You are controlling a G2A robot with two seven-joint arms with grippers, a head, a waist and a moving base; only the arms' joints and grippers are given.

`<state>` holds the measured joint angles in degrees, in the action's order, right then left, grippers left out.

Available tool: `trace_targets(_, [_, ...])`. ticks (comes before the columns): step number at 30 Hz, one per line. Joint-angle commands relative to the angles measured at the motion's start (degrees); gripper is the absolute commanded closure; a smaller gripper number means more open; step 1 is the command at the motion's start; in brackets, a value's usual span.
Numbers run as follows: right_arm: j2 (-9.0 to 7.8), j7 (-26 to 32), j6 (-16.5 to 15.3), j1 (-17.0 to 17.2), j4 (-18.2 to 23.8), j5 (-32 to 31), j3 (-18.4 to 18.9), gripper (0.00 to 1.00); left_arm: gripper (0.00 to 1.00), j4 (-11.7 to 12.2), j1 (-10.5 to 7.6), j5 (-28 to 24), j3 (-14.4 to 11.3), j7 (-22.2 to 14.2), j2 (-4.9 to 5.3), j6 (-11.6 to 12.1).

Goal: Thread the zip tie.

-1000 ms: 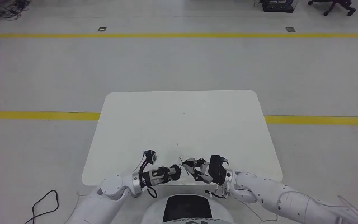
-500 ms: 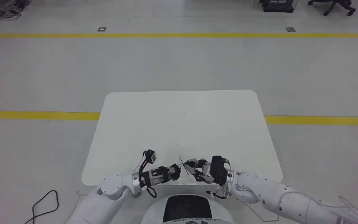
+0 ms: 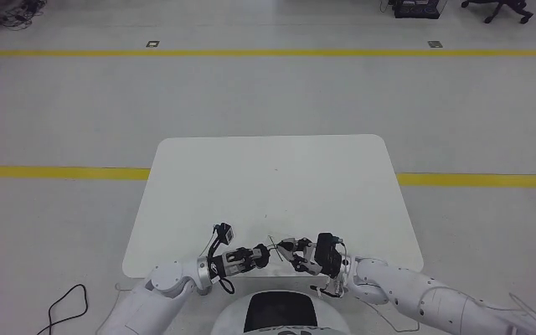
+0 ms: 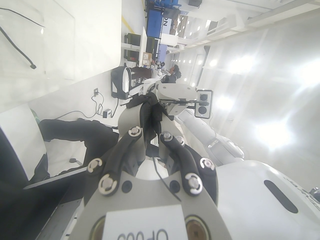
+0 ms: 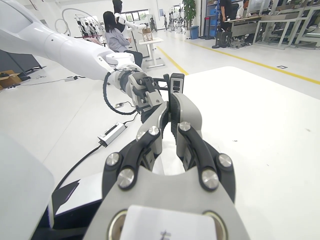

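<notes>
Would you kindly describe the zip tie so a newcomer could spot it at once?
Find the white table, then its near edge, where the left gripper and right gripper meet. The zip tie is the thin black strip held between them, far slimmer than the chunky fingers around it.

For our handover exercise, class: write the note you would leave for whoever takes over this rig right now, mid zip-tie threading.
Left hand: shut on the zip tie.
Right hand: shut on it too, tips close to the left's, above the table's near edge.
Done: tie held off the table between both hands.
To do: threading. Whether the tail has entered the head cannot be seen, so check first.
</notes>
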<state>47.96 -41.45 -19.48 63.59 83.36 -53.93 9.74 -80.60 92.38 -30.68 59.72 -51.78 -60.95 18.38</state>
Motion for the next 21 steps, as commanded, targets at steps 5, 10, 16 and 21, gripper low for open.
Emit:
trace_targets(5, [-0.42,-0.34,0.00,0.07,-0.10,0.18,0.00,1.00,1.00,0.13,-0.17,-0.40,-0.32,0.09,0.17,0.27])
trace_targets(10, [-0.78,-0.22,0.00,0.08,0.04,0.48,0.00,1.00,1.00,0.18,-0.30,-0.58,-0.64,0.11,0.32,0.50])
trace_targets(16, [-1.00,0.15,0.00,0.01,0.44,0.65,0.00,1.00,1.00,0.02,-0.34,-0.15,-1.11,0.44,0.50,0.81])
trace_targets(21, [-1.13,-0.82,0.00,0.05,0.77,-0.04,0.00,1.00,1.00,0.15,-0.51,0.94,-1.25,1.83,0.65,1.10])
